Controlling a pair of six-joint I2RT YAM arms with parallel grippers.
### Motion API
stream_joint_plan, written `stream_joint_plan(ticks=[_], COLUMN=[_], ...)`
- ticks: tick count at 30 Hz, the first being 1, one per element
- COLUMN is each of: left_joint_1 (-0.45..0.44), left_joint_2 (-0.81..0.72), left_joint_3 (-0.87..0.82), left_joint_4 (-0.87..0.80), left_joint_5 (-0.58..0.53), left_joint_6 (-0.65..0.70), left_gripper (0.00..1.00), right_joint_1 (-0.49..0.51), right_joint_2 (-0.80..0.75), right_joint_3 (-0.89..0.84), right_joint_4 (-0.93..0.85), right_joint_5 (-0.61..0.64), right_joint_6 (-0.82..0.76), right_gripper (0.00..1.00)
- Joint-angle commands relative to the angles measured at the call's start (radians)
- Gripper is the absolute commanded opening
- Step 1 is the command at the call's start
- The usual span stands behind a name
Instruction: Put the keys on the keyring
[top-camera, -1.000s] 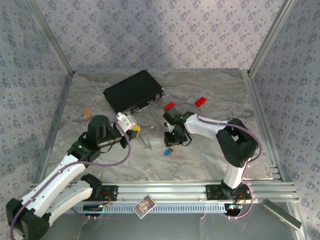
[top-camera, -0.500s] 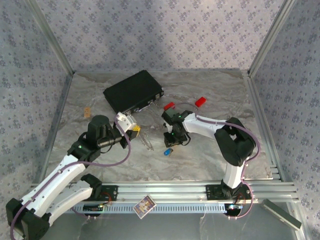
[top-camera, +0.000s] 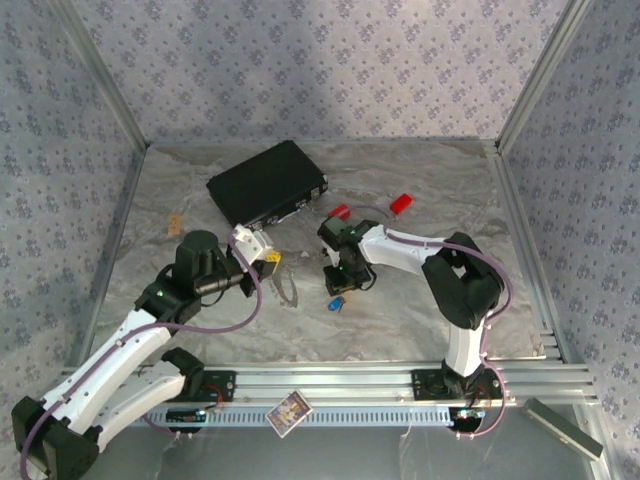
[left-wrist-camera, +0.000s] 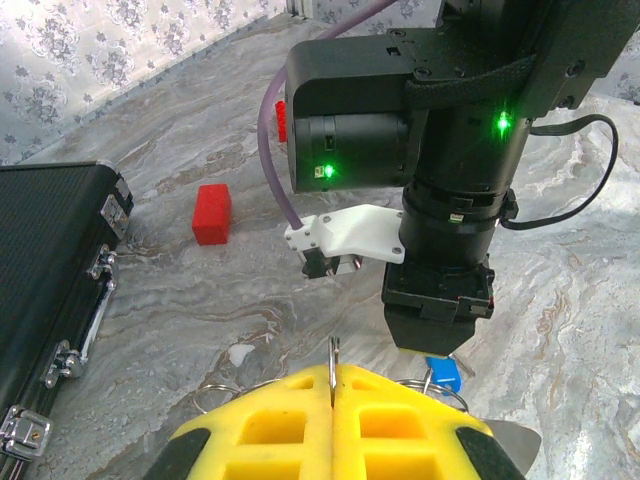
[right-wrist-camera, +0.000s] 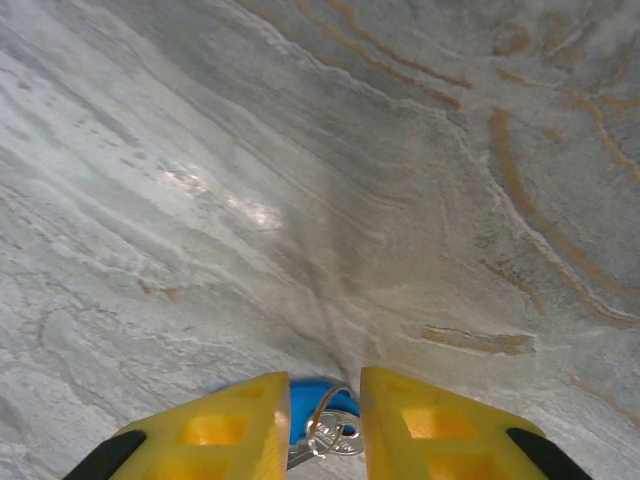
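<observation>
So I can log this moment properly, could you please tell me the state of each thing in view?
left gripper: shut on the keyring.
right gripper: open, straddling the blue key.
keyring: pinched, drooping.
blue key: lying on the table.
black case: closed, lying flat.
</observation>
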Motion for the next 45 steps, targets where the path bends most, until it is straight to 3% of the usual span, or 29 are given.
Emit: stream_joint_plan(ticks=[1,43,45], left_joint_1=[-0.005,-0.005,-0.006], left_joint_2=[-0.016,-0.014,-0.013], left_joint_3=[0.023,0.023,0.023], left_joint_4=[0.015,0.021,0.022], left_joint_5=[0.005,0.01,0.01], left_joint_6=[0.021,0.036,0.037], left_gripper=[0.0,0.0,0.0], right_joint_1=[0.002,0.003,0.001], right_joint_2=[0.012,0.032,0.033], right_joint_3=[0.025,0.048,0.051], right_joint_4=[-0.052,-0.088,-0.088], right_joint_5=[0.024,0.049,0.047], right_joint_6=[-0.011,-0.022,-0.025], right_gripper=[0.24,0.12,0.05])
